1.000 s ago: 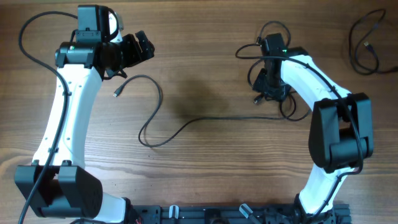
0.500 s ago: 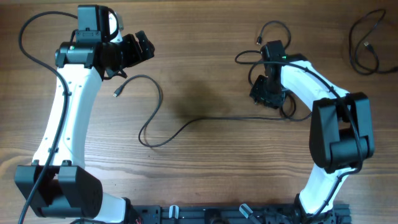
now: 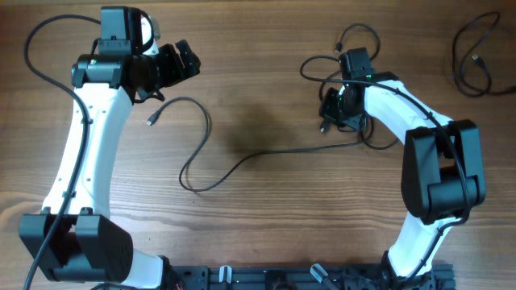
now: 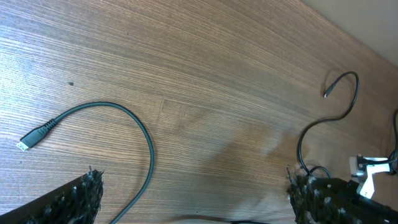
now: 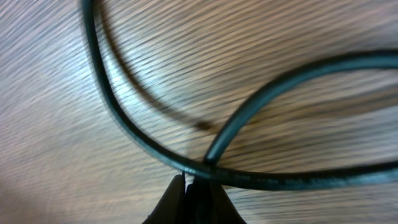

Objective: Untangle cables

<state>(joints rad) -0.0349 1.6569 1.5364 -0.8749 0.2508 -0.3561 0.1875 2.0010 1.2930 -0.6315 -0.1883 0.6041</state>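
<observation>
The right gripper (image 5: 187, 188) is pressing its fingers together right where two cables (image 5: 280, 178) are crossing on the table (image 3: 266, 64); the left gripper (image 4: 193, 202) is hanging with fingers spread wide above one loose plug (image 4: 34, 135).

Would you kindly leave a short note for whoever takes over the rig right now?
Left gripper: open, empty, near the long cable's plug.
Right gripper: shut on the tangle.
Done: a spare cable lies apart in the far corner.
Left: the long cable seems to run into the tangle, which is not yet undone.
</observation>
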